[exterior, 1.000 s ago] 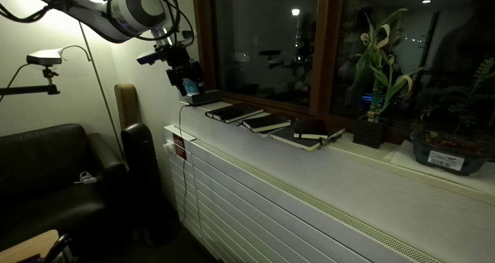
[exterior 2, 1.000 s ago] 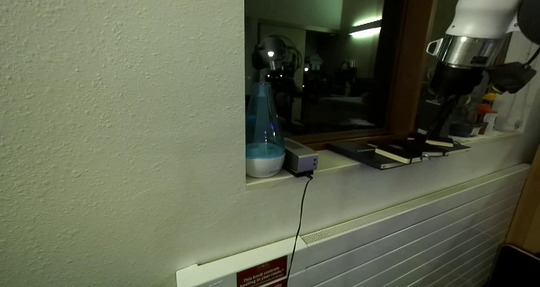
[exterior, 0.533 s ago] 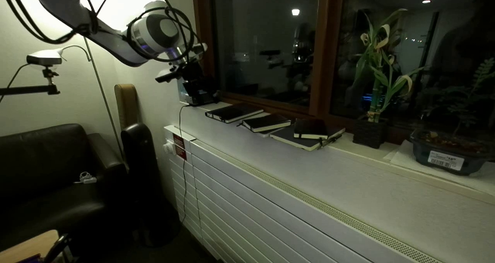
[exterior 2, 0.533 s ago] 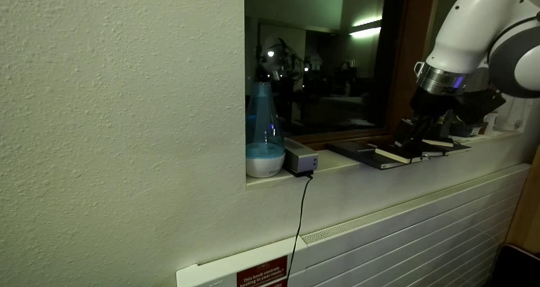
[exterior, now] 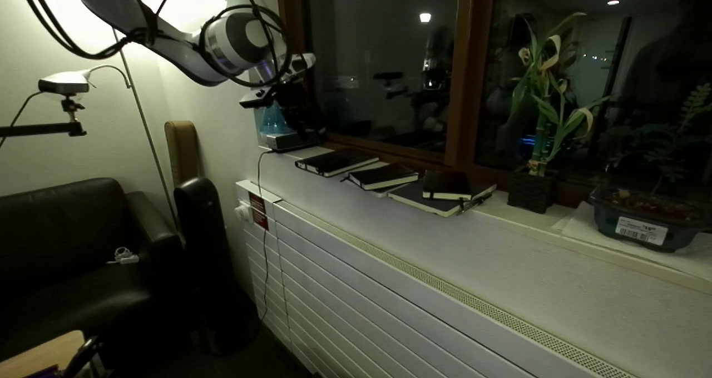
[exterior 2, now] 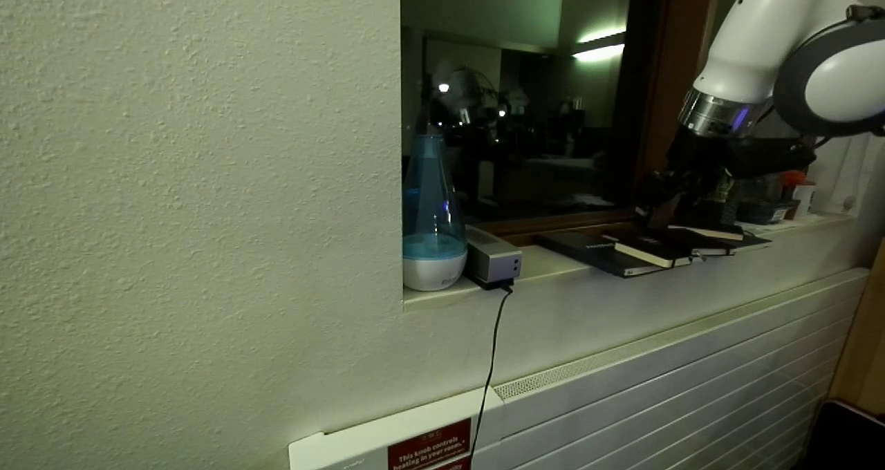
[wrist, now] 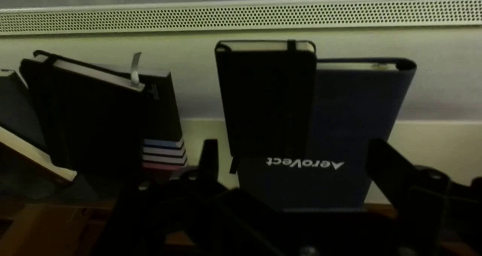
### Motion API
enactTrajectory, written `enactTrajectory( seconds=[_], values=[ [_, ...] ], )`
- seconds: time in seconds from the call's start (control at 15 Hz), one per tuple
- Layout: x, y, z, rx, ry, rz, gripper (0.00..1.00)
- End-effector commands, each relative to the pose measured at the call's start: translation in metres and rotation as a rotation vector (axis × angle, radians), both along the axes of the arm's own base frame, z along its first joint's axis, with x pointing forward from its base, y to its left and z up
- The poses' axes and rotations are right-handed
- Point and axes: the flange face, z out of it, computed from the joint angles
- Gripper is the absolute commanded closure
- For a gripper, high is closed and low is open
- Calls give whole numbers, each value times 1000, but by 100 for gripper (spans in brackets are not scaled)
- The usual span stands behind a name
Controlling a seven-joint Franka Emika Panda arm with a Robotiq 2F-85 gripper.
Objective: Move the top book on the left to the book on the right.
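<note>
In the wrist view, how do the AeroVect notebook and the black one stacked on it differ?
The black notebook looks smaller; the AeroVect notebook sticks out past it. The AeroVect notebook looks dark blue with white lettering; the black notebook looks black. Both lie closed, with pale page edges showing.

Arm (exterior 2: 757, 45) shifted toward the window (exterior: 384, 61), jaws just lifted slightly

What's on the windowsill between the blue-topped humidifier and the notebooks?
A grey box with a black cord stands between the humidifier and notebooks, as an exterior view shows.
</note>
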Motion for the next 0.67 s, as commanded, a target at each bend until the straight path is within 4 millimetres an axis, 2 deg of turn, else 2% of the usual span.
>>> enactTrajectory(
  seconds=[0.0,0.27,0.6],
  values=[
    [6,-3,21,33,-1,-50,0],
    [12,-6,20,16,24,-71,0],
    [18,-13,3,5,84,-57,0]
  ],
)
